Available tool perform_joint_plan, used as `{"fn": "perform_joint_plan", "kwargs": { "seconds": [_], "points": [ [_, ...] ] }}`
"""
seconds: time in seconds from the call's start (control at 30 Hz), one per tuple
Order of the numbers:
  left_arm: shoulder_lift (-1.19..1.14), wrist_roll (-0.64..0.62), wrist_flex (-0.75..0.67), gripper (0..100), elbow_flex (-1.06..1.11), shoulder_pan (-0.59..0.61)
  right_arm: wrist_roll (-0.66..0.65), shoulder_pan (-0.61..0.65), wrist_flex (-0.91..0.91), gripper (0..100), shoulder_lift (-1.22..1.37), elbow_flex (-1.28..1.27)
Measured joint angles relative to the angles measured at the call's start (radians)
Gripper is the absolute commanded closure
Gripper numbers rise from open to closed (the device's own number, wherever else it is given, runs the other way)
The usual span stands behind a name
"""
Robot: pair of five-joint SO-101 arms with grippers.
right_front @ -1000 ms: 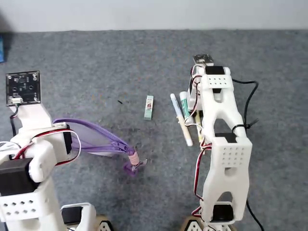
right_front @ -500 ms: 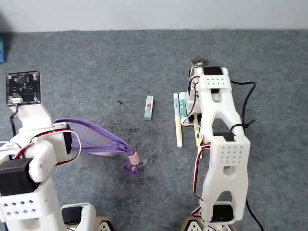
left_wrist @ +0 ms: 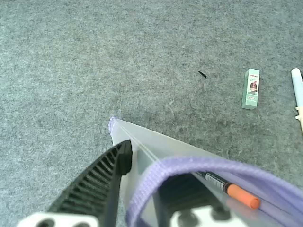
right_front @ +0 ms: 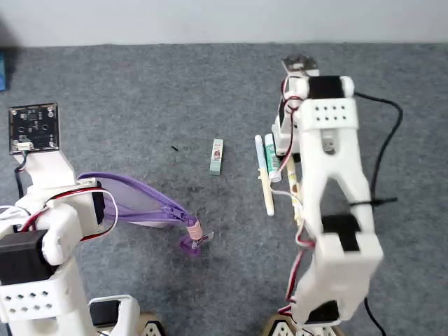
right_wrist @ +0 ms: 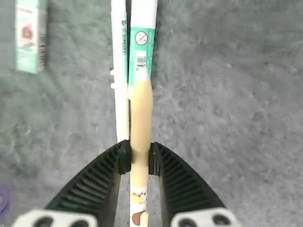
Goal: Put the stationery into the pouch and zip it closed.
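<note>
The left gripper [left_wrist: 147, 166] has its jaws pinched on the rim of the purple-edged translucent zip pouch [right_front: 143, 199], one finger outside and one inside. The pouch is held open above the grey felt table [right_front: 140, 91], with an orange-tipped black pen [left_wrist: 229, 190] inside. Further right, well apart from the pouch, lie a small green rectangular box [right_front: 218, 155], a slim white pen [right_front: 261, 157] and a green-and-white labelled marker [right_front: 271, 157] just beside it, and there the right gripper [right_wrist: 139, 158] is clamped on a cream-coloured pen [right_wrist: 140, 113].
</note>
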State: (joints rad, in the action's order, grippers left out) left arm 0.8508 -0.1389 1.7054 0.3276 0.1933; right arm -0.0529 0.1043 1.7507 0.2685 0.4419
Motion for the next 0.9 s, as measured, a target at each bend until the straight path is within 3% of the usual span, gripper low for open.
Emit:
{"fn": "perform_joint_plan", "kwargs": {
  "seconds": [0.33,0.5,0.67,0.9],
  "points": [
    [0.000,0.000,0.000,99,0.000,0.000,-0.020,0.101,0.000,99.1,-0.640,-0.439],
    [0.000,0.000,0.000,99,0.000,0.000,0.043,0.178,-0.014,99.1,-0.933,-0.603],
    [0.000,0.000,0.000,99,0.000,0.000,0.132,0.288,-0.173,99.1,-1.157,-0.698],
    [0.000,0.000,0.000,99,0.000,0.000,0.245,0.394,-0.539,99.1,-1.280,-0.795]
  ]
}}
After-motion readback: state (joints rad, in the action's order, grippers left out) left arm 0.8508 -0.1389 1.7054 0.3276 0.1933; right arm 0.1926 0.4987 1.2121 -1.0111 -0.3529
